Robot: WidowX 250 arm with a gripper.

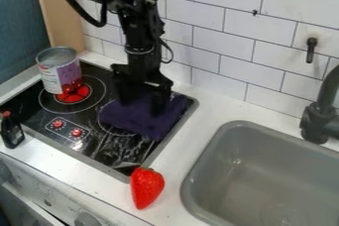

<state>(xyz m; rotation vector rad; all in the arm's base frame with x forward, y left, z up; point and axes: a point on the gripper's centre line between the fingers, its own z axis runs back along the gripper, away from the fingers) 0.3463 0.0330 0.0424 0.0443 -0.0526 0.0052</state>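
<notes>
Black gripper (pixel 141 102) hangs, fingers spread, at soft, rumpled purple cloth (pixel 136 118) on glossy stovetop (pixel 29 105); cylindrical metal can (pixel 59 74) nearby.

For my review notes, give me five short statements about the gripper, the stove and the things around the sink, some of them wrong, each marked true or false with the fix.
1. The gripper is at the purple cloth on the stove. True.
2. The strawberry lies inside the sink. False: it lies on the counter, between the stove and the sink.
3. The can stands upright on the stove. True.
4. The small dark bottle has a white cap. False: its cap is red.
5. The faucet is at the far side of the sink. True.
</notes>
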